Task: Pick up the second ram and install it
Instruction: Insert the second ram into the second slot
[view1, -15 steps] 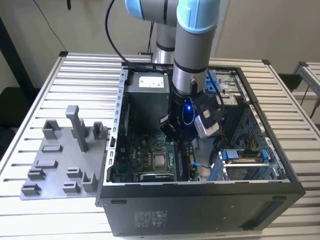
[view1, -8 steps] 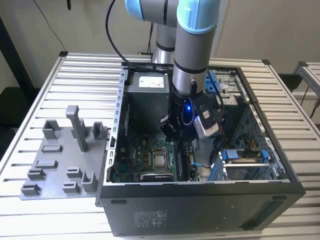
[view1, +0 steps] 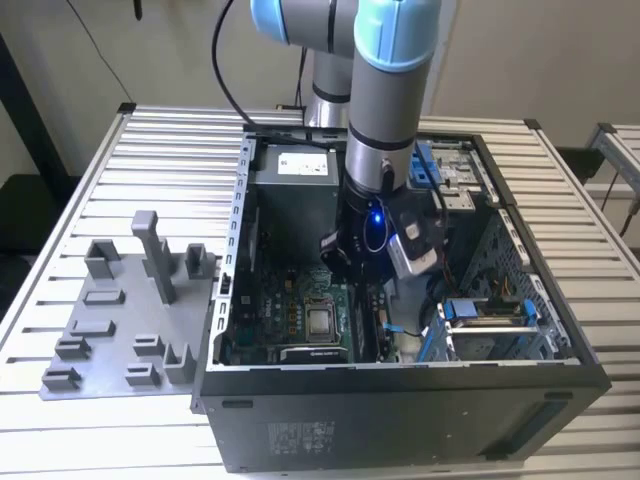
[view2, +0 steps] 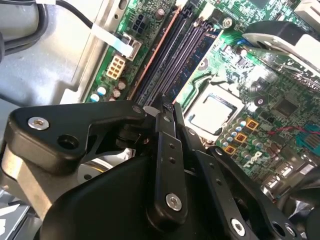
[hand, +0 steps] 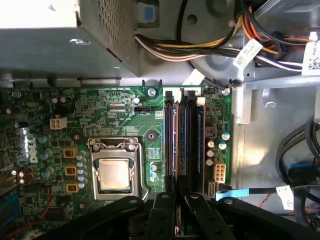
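My gripper (view2: 167, 105) is down inside the open computer case (view1: 400, 378), over the black memory slots beside the processor socket (hand: 114, 173). In both wrist views the fingers are drawn together on a thin, dark stick standing on edge in the slots. This is the second ram (hand: 183, 145), and its long bluish side with small chips (view2: 197, 57) runs away from the fingertips. Its lower edge sits down in the slot row. In the exterior view the gripper (view1: 362, 272) is low over the motherboard (view1: 300, 310).
A light-grey holder plate (view1: 110, 320) with upright blocks lies on the slatted table at the exterior view's left of the case. Inside the case are the power supply (view1: 295, 190), bundled cables (hand: 200, 45) and blue drive brackets (view1: 490, 310) close around the arm.
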